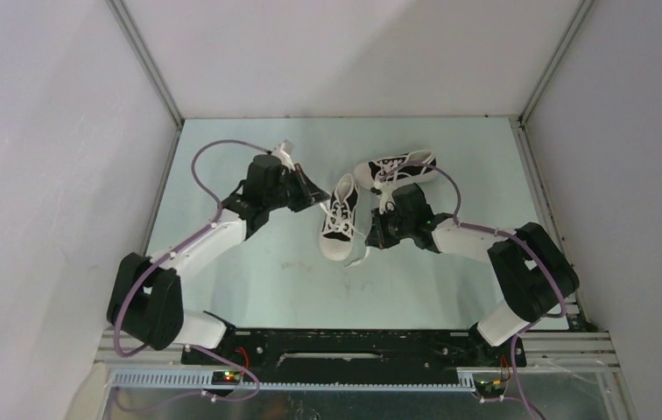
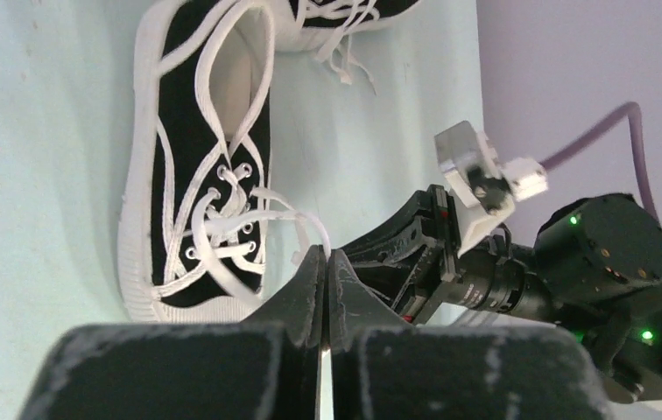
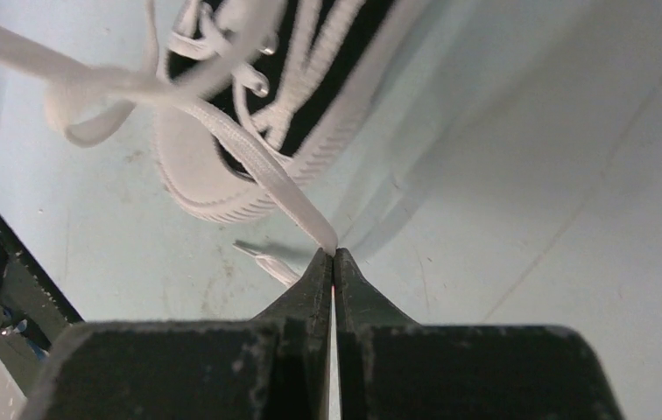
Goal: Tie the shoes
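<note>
Pinching a lace strand (image 3: 257,171) between its closed fingertips, the right gripper (image 3: 334,255) hangs low over the tabletop (image 1: 249,280), just off the right side of the nearer shoe (image 1: 338,245). The strand runs taut from the shoe's eyelets down to the tips. A loose lace end (image 3: 268,262) lies flat on the tabletop just beside them.

On the shoe's other side, the left gripper (image 2: 326,260) is also closed. A lace loop (image 2: 310,229) curves from the eyelets to its tips and appears to be caught there. The two grippers face each other across the shoe, close together.

That shoe sits around the middle of the tabletop, upright on its sole, with its white toe cap pointing to the near edge. The second shoe (image 1: 397,166) lies crosswise just behind it, closer to the far edge and slightly toward the right one, its laces spilling loose.
</note>
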`<state>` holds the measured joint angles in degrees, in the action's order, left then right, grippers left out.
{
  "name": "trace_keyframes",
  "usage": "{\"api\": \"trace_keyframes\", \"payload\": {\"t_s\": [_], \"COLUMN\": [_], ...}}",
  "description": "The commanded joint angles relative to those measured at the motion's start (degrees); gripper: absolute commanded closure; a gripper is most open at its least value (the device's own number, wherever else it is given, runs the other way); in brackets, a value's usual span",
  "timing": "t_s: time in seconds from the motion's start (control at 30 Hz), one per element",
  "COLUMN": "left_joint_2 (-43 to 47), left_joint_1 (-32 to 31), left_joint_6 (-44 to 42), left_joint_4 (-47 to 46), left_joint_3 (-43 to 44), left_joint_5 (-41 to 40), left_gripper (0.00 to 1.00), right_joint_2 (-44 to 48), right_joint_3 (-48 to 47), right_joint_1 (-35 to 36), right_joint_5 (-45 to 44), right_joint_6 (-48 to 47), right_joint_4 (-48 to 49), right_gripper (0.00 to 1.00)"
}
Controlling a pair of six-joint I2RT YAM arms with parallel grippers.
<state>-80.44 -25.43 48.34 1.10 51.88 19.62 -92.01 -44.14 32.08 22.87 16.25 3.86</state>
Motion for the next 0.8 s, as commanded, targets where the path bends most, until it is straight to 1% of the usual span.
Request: {"api": "trace_keyframes", "payload": {"t_s": [0.0, 0.1, 0.13, 0.17, 0.2, 0.23, 0.27, 0.33, 0.37, 0.4, 0.47, 0.5, 0.53, 0.57, 0.67, 0.77], "left_joint_2": [4.52, 5.83, 6.31, 7.53, 8.3, 9.98, 11.68, 13.47, 13.86, 14.25, 14.16, 14.08, 14.0, 14.0, 13.13, 10.45], "left_joint_1": [-2.07, -4.34, -5.06, -6.76, -7.71, -9.64, -11.29, -13.04, -13.45, -14.19, -15.25, -15.7, -16.67, -17.02, -17.47, -16.34], "left_joint_6": [-12.03, -19.47, -21.16, -24.8, -26.46, -29.77, -31.5, -35.85, -38.64, -39.89, -45.16, -46.49, -49.63, -50.57, -50.68, -46.98], "left_joint_4": [4.09, 1.76, 0.99, -0.3, -0.83, -3.61, -4.99, -9.4, -11.35, -11.85, -12.41, -12.56, -13.31, -13.75, -13.89, -11.27], "left_joint_3": [2.79, 1.42, 0.96, -0.06, -0.74, -2.47, -3.62, -6.83, -8.21, -8.55, -8.6, -8.39, -8.38, -8.4, -7.63, -5.94], "left_joint_5": [-7.09, -10.38, -12.5, -14.3, -19.1, -21.51, -26.13, -31.65, -33.06, -36.8, -41.57, -44.38, -45.27, -46.86, -47.94, -51.15], "left_gripper": [1.0, 1.0, 1.0, 1.0, 1.0, 1.0, 1.0, 1.0, 1.0, 1.0, 1.0, 1.0, 1.0, 1.0, 1.0, 1.0], "right_joint_2": [3.08, 3.83, 3.93, 4.05, 4.13, 4.25, 4.27, 4.37, 4.38, 4.33, 4.21, 4.21, 4.12, 4.07, 4.1, 4.24], "right_joint_3": [0.43, 0.39, 0.37, 0.37, 0.37, 0.37, 0.37, 0.37, 0.37, 0.37, 0.41, 0.43, 0.44, 0.39, 0.39, 0.07], "right_joint_1": [-0.76, -0.75, -0.81, -0.88, -0.92, -1.0, -1.07, -1.19, -1.28, -1.3, -1.45, -1.47, -1.62, -1.68, -2.19, -2.78], "right_joint_5": [-4.66, -5.51, -5.71, -6.01, -6.14, -6.23, -6.29, -6.39, -6.53, -6.62, -7.0, -7.03, -6.98, -6.97, -7.22, -7.65], "right_joint_6": [2.05, 2.38, 2.54, 2.68, 2.9, 2.99, 3.11, 3.09, 3.04, 3.03, 3.11, 3.14, 3.11, 3.2, 3.36, 3.81], "right_joint_4": [-6.11, -7.09, -7.37, -7.55, -7.97, -8.2, -8.66, -9.21, -9.39, -9.7, -10.04, -10.21, -10.29, -10.34, -10.55, -11.62], "right_gripper": [1.0, 1.0, 1.0, 1.0, 1.0, 1.0, 1.0, 1.0, 1.0, 1.0, 1.0, 1.0, 1.0, 1.0, 1.0, 1.0]}}
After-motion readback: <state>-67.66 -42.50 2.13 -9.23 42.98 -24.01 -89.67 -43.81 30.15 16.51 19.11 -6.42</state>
